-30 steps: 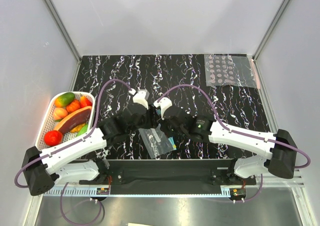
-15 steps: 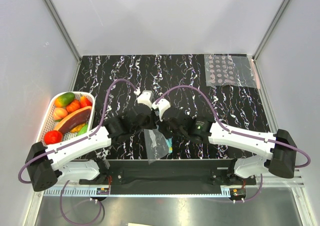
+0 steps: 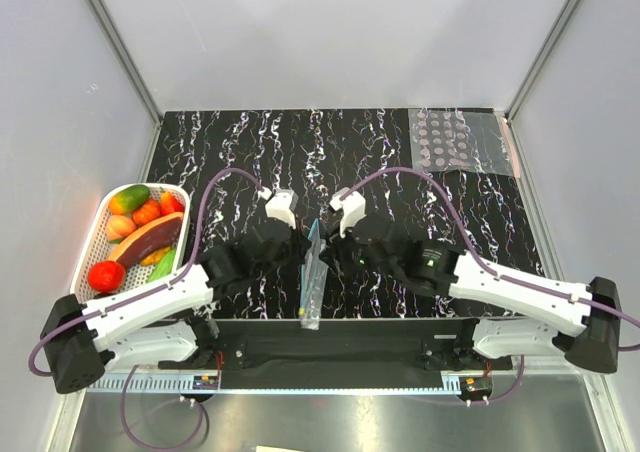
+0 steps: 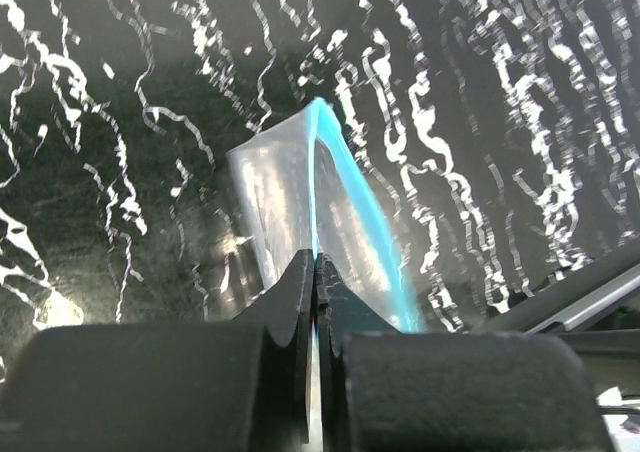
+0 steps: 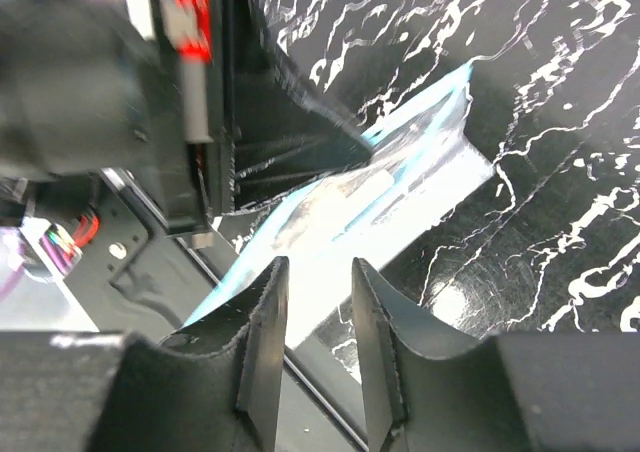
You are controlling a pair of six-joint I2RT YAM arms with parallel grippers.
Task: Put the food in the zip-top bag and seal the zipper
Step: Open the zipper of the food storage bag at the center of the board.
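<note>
L gripper (image 4: 315, 264) clamps upright bag (image 4: 275, 187), R gripper (image 5: 318, 265) parted

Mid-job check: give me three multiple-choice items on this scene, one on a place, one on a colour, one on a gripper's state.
1. Where is the food? A in the zip-top bag; B in the white basket; C on the dotted sheet.
2. What colour is the zipper? A red; B yellow; C light blue.
3. The left gripper is: A shut on the bag; B open; C out of view.
Key: 1 B, the fruits lie in the basket; 2 C, the strip shows light blue; 3 A, it pinches the bag's edge.
</note>
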